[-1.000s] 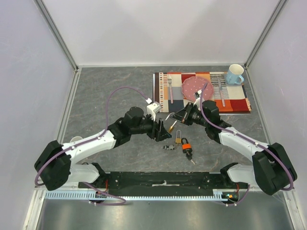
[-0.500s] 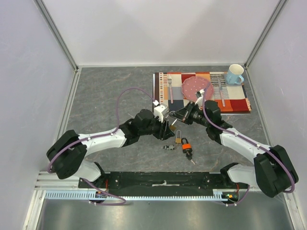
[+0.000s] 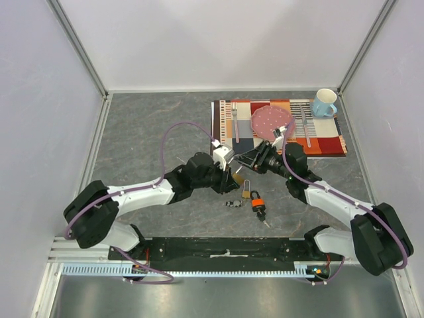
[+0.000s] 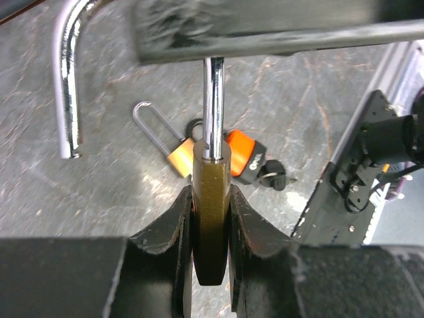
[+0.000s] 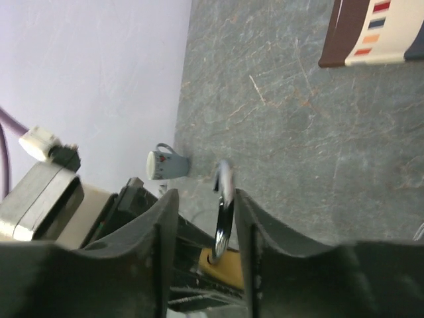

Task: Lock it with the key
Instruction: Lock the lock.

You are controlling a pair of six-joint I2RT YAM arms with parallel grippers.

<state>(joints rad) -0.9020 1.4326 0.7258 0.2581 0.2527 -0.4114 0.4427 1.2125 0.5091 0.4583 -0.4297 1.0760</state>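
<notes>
My left gripper [image 3: 227, 176] is shut on the body of a brass padlock [image 4: 211, 218] and holds it above the table. Its long steel shackle [image 4: 212, 99] stands open, the free end out to the left. My right gripper [image 3: 242, 161] is open around that shackle [image 5: 225, 205]. The shackle lies against one finger, with a gap to the other. In the right wrist view the brass body [image 5: 230, 266] shows below. A small bunch of keys [image 3: 233, 203] lies on the table below the grippers.
A small brass padlock [image 3: 246, 193] and an orange padlock [image 3: 257, 201] with a key in it lie on the table near the keys. A striped placemat [image 3: 331, 142] with a pink plate [image 3: 268, 119], cutlery and a blue mug [image 3: 324, 103] is at the back right.
My left arm has moved only a little, and its gripper has closed on the brass padlock. The right gripper has shifted only slightly and still has the shackle between its fingers.
</notes>
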